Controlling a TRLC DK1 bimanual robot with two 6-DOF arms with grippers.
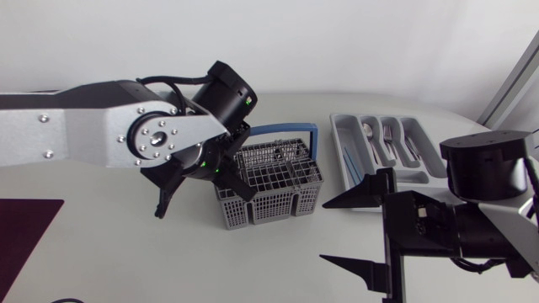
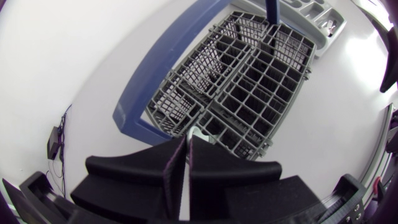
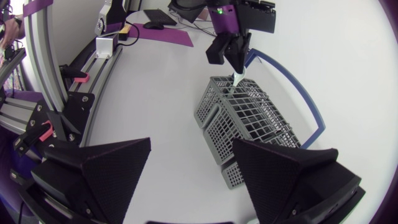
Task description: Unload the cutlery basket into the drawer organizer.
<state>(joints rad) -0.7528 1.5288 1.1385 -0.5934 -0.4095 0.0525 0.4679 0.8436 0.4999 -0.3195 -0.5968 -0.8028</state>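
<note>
The grey wire cutlery basket (image 1: 278,189) with its blue handle (image 1: 290,130) stands mid-table. My left gripper (image 1: 234,178) is above the basket's left end. In the left wrist view the gripper (image 2: 188,143) is shut on a thin white utensil (image 2: 194,129), which stands in the basket (image 2: 249,93). The right wrist view shows the same white utensil (image 3: 239,79) under that gripper (image 3: 233,53). The grey drawer organizer (image 1: 345,119) lies at the right rear. My right gripper (image 1: 324,231) hangs open and empty in front of it, its wide-apart fingers (image 3: 106,168) facing the basket (image 3: 249,124).
A spoon (image 1: 370,135), forks (image 1: 390,139) and a blue piece (image 1: 349,160) lie in the organizer's compartments. A dark purple mat (image 1: 25,227) lies at the table's front left. The organizer's corner (image 2: 317,12) shows beyond the basket.
</note>
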